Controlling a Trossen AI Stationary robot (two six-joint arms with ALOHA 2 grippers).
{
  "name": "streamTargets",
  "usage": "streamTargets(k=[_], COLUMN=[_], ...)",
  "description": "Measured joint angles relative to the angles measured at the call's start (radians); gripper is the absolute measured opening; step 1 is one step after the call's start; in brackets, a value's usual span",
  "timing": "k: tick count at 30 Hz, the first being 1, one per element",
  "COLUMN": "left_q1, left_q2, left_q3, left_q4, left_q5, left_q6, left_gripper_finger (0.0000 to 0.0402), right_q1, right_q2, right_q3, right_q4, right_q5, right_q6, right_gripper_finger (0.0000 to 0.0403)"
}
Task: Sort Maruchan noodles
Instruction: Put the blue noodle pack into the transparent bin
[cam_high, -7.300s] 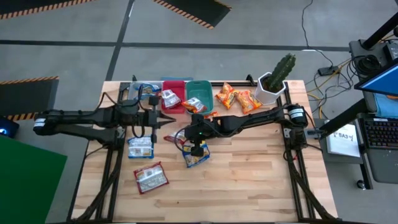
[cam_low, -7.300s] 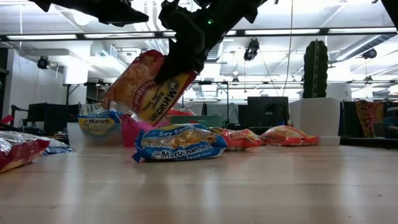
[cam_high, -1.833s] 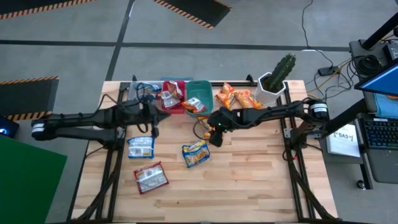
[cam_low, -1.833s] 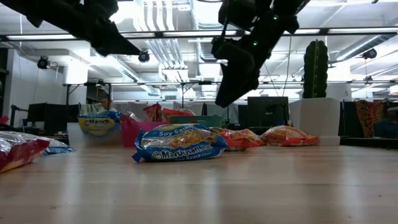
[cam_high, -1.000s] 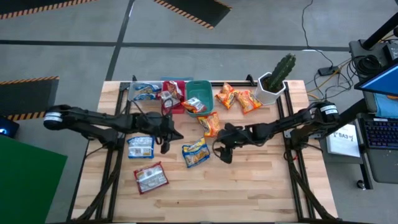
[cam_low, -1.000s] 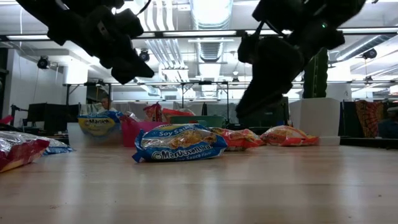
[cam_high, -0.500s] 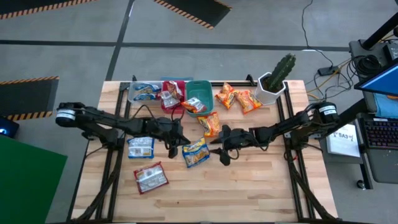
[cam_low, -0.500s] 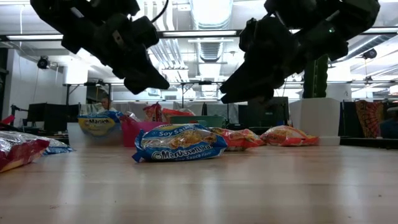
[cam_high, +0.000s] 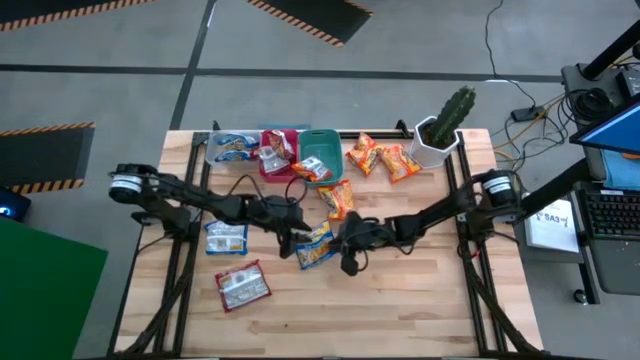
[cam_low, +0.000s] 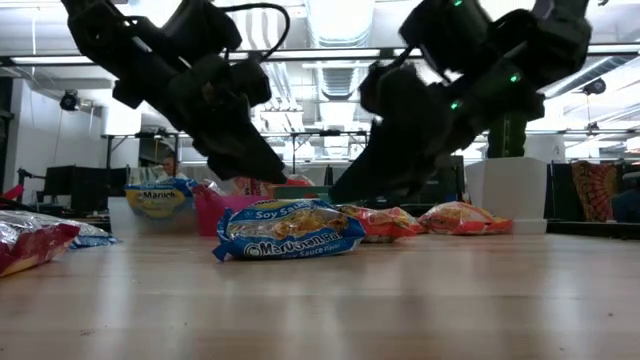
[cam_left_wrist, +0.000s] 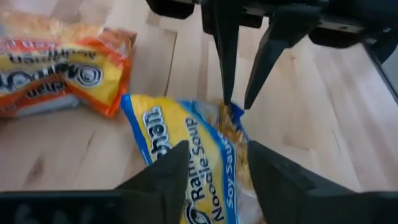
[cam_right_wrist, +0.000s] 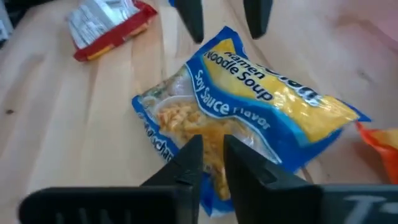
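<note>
Both grippers have closed in on the blue packet (cam_high: 315, 245) at mid-table since a moment ago, left gripper (cam_high: 291, 240) at one end, right gripper (cam_high: 343, 243) at the other. From table height the arms blot out parts of the room behind, and their fingertips are hard to make out. The table (cam_high: 420, 300) carries three bins along its far edge: clear (cam_high: 213, 146), red (cam_high: 283, 136), teal (cam_high: 325, 137). A potted cactus (cam_high: 443, 125) stands at the far right corner. An orange packet (cam_high: 338, 199) lies just beyond the blue one. Left gripper's fingers (cam_left_wrist: 165, 171) stand apart over it; right gripper's fingers (cam_right_wrist: 186, 158) are nearly together above it, gripping nothing visible.
</note>
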Motion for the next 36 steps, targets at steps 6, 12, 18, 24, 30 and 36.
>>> streamTargets(k=[6,12,18,24,30,36], left_q1=[-0.002,-0.002,-0.001,-0.001,-0.001,-0.002], left_q2=[0.057,0.095,0.130,0.139,0.154,0.166], left_q3=[-0.002,-0.001,0.002,-0.001,-0.002,-0.002], left_q4=[0.032,0.063,0.088,0.084,0.107,0.102], left_q5=[-0.005,-0.009,-0.090,-0.082,-0.079,-0.049], left_q6=[-0.017,-0.039,-0.059,-0.051,-0.041,-0.040], left_gripper_finger=[0.0211,0.0233,0.0240,0.0242,0.0238,0.0215], right_q1=[0.000,0.000,0.000,0.000,0.000,0.000], right_q2=[0.074,0.126,0.122,0.122,0.122,0.123], right_q3=[0.020,0.021,0.020,0.021,0.020,0.019], right_q4=[-0.036,-0.031,-0.045,-0.046,-0.042,-0.023], right_q5=[0.001,0.006,0.005,0.006,0.008,0.008], right_q6=[-0.004,-0.008,-0.049,-0.054,-0.057,-0.075], right_gripper_finger=[0.0014,0.0009,0.0009,0.0009,0.0009,0.0009])
